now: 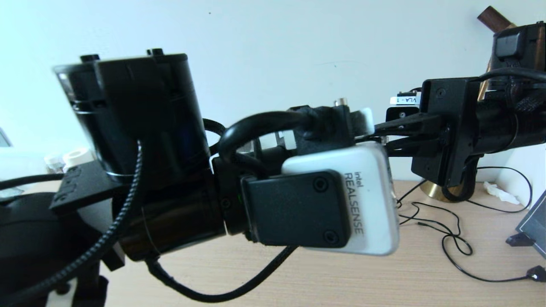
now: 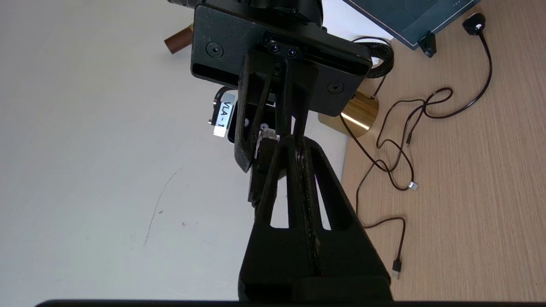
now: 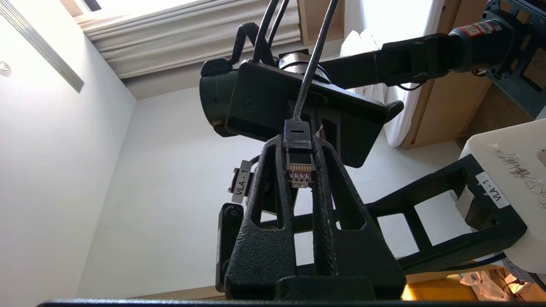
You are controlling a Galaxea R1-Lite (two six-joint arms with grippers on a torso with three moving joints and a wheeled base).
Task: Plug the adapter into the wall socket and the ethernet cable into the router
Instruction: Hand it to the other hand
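My right gripper [image 3: 298,145] is shut on the black plug [image 3: 299,164] of the ethernet cable [image 3: 311,68]. The plug's gold contacts face back toward the wrist, and the cable runs on past the fingertips. In the head view this gripper [image 1: 381,136] reaches in from the right, high above the table. My left gripper [image 2: 294,140] is shut, fingertips pressed together with nothing visible between them. It lies close alongside the right gripper's fingers [image 2: 243,128], next to the plug [image 2: 264,140]. The adapter, the wall socket and the router are out of view.
My left wrist and its white camera [image 1: 341,204] fill the middle of the head view. Thin black cables [image 1: 448,238] lie looped on the wooden table [image 1: 298,277]. A brass round base [image 1: 435,189] and a dark panel [image 1: 533,221] stand at the right by the white wall.
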